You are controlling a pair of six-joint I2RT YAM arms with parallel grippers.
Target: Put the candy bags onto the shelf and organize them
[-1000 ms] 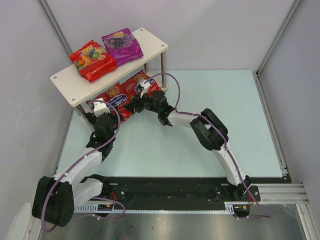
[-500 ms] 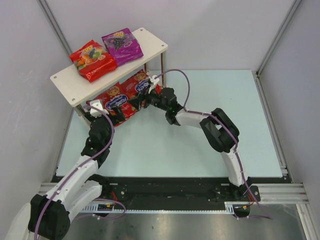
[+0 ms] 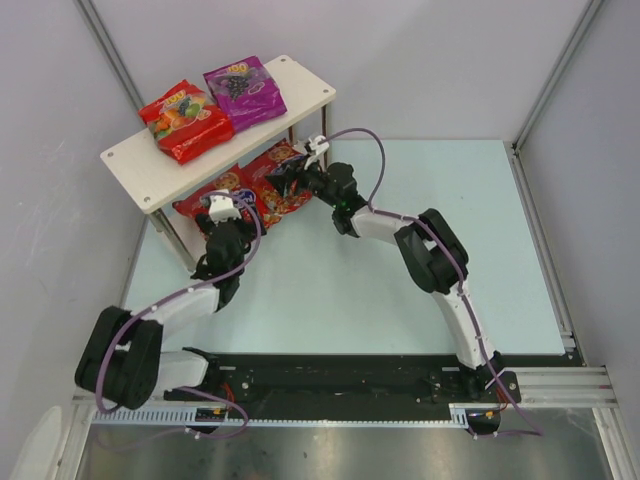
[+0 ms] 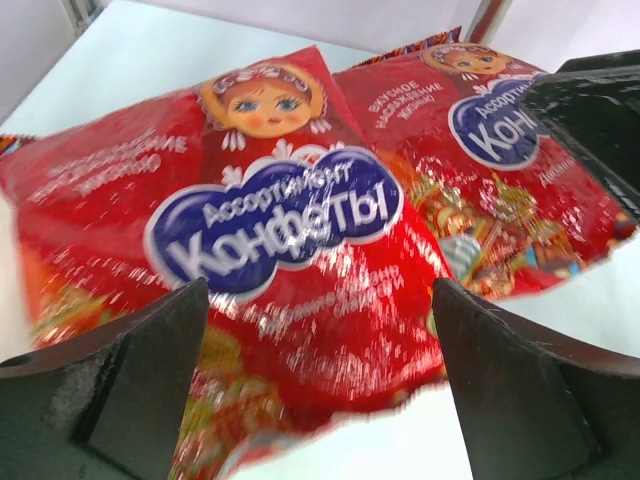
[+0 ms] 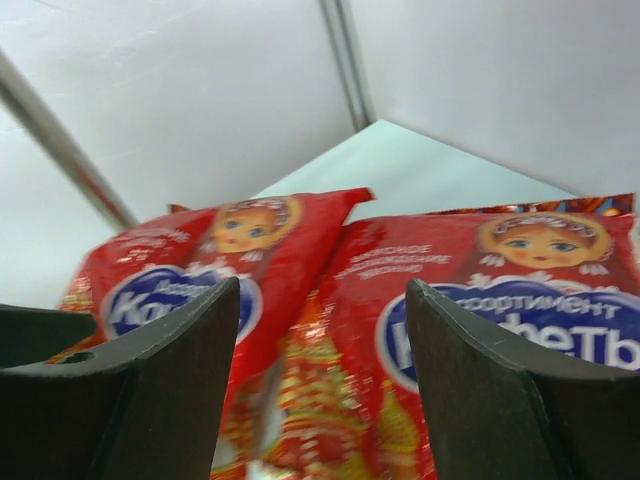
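Observation:
The shelf [image 3: 300,95] stands at the back left. On its top board lie the red fruit-print bag [image 3: 185,120] and the purple grape bag [image 3: 243,92]. Two red bags with blue oval logos lie side by side under that board, their near ends sticking out: the left one [image 3: 205,198] [image 4: 270,220] [image 5: 185,285] and the right one [image 3: 272,185] [image 4: 490,160] [image 5: 480,300]. My left gripper [image 3: 228,208] [image 4: 318,300] is open, its jaws either side of the left bag's near edge. My right gripper [image 3: 297,175] [image 5: 322,290] is open and raised at the right bag.
Thin metal shelf legs [image 3: 325,135] stand close beside the right gripper. Grey walls with metal frame posts [image 3: 110,50] close in behind and to the left of the shelf. The pale blue table [image 3: 430,230] stretches to the right.
My left gripper has swung right and forward up to the left red bag. My right gripper has pushed further in toward the shelf and the right red bag.

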